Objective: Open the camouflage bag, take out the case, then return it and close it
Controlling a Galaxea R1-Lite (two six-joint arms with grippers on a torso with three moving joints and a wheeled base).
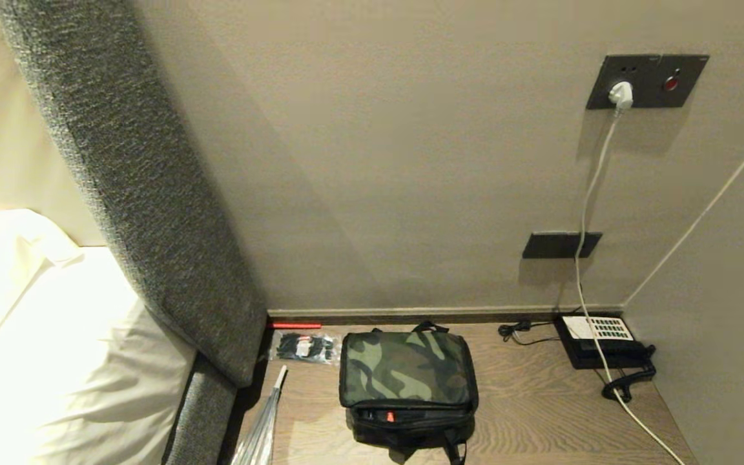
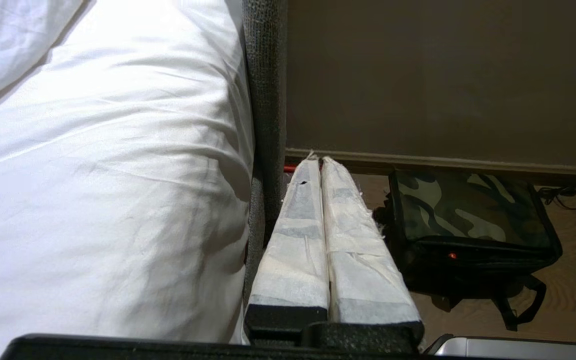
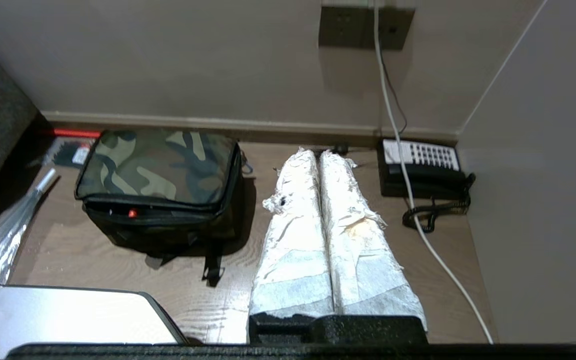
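A: Since the bag (image 1: 409, 381) sits shut on the tabletop (image 1: 540, 400), lid up and zip edge facing the robot, what does opening it well ask for?

B: A clean start at the zip. Both grippers hang back from it, idle: the left gripper (image 2: 322, 162) with its padded fingers pressed together and holding nothing, near the bag's bed-side corner, and the right gripper (image 3: 319, 152) likewise closed and empty, over bare wood between the bag and the phone (image 1: 601, 342). One should open, find the puller and run it around the lid; the other can pin the black side so the soft body doesn't drag.

A: Where's the puller?

B: I can't tell for sure. A small red spot (image 1: 390, 417) shows on the front edge, possibly part of it. The case isn't visible; presumably it's inside.

A: Room to work?

B: Tight on the left: the grey headboard (image 1: 152, 213) rises there, with a small packet (image 1: 304, 347) and a foil-like wrapper (image 1: 259, 433) beside the bag. The wall is close behind, so the lid may fold back against it. The right is freer, though the white cable (image 1: 595, 336) trails across the phone and tabletop. Lift the case toward that side, short of the cable.
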